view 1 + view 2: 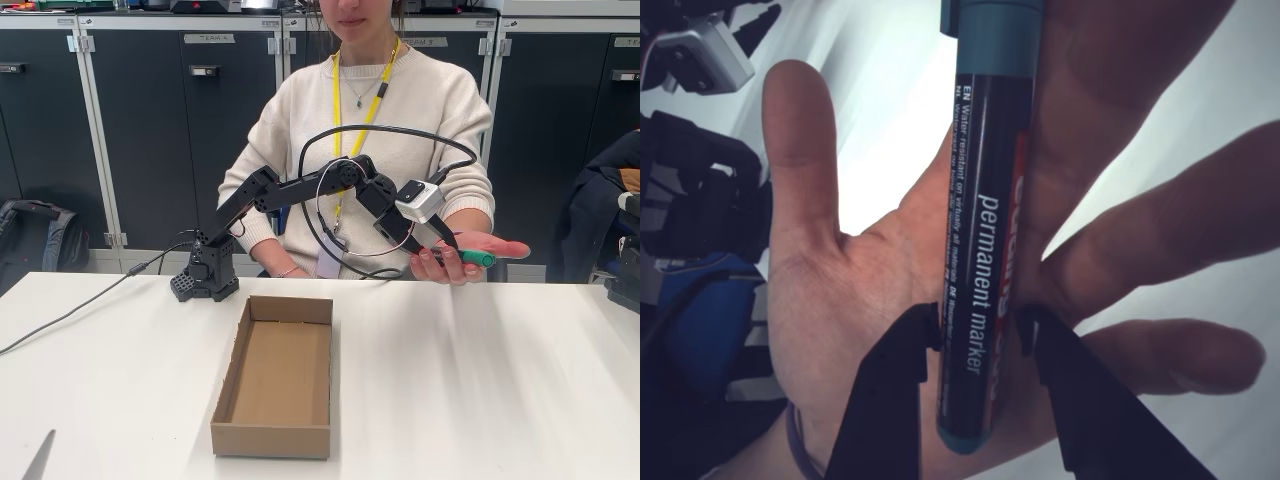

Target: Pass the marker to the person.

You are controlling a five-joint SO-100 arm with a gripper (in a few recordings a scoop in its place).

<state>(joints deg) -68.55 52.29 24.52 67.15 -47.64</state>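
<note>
The marker (pixel 985 250) has a dark barrel printed "permanent marker" and a green cap (pixel 478 258). My gripper (pixel 983 330) is opening around its barrel, one black finger on each side. The marker lies over the open palm (pixel 840 290) of the person (pixel 375 110), who sits behind the table in a cream sweater with a yellow lanyard. In the fixed view my gripper (pixel 440 250) is stretched out to the right above the table's far edge. There it rests in the person's upturned hand (pixel 490 248), and the green cap points right.
An open, shallow cardboard box (pixel 275 385) sits on the white table (pixel 480 380) in front of the arm's base (pixel 208 275). A cable (pixel 70 315) runs left from the base. Dark cabinets stand behind the person.
</note>
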